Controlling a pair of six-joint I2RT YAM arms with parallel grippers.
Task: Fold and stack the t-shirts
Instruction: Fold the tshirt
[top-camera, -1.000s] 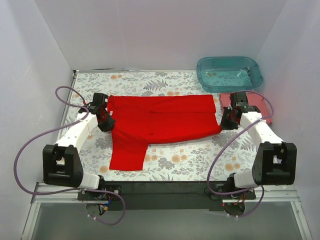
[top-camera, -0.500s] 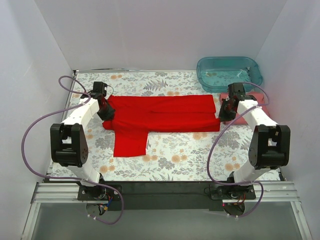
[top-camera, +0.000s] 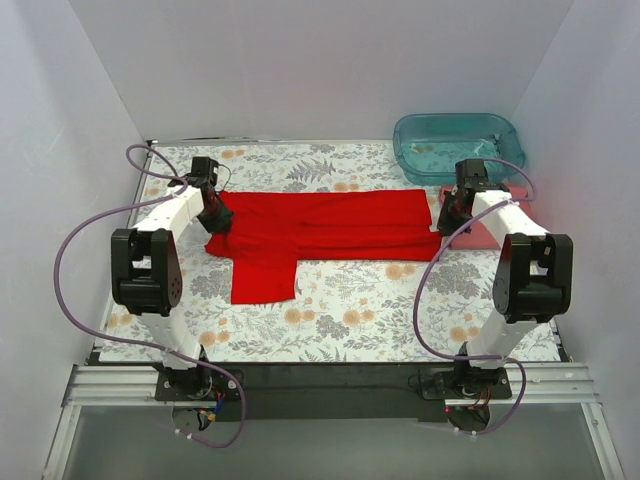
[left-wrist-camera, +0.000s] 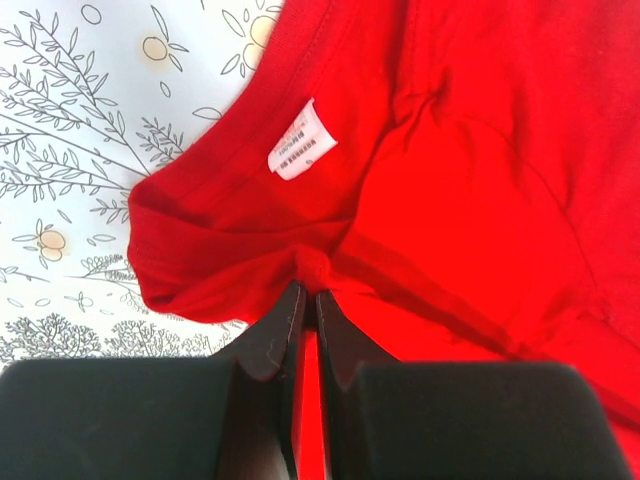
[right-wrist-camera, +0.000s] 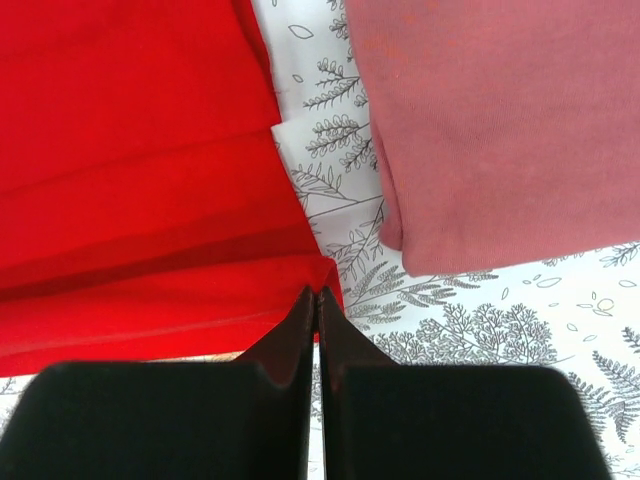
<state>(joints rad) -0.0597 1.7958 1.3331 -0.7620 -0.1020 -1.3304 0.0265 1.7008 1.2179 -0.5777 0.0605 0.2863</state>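
Observation:
The bright red t-shirt (top-camera: 325, 225) lies folded lengthwise into a long band across the table, with one sleeve (top-camera: 263, 278) hanging toward the near side. My left gripper (top-camera: 216, 220) is shut on its left end; in the left wrist view the jaws pinch red cloth (left-wrist-camera: 310, 265) below the white neck label (left-wrist-camera: 301, 153). My right gripper (top-camera: 447, 222) is shut on the shirt's right corner (right-wrist-camera: 325, 275). The salmon-pink t-shirt (top-camera: 487, 232) lies folded flat at the right, mostly behind my right arm, and shows in the right wrist view (right-wrist-camera: 490, 120).
A translucent teal plastic tub (top-camera: 458, 145) stands at the far right corner, just behind the pink shirt. The floral table cover (top-camera: 380, 310) is bounded by white walls on three sides. Purple cables loop beside both arms.
Both grippers have carried the near edge of the red shirt away from me, folding it into a narrower band. The sleeve has been drawn farther back with it.

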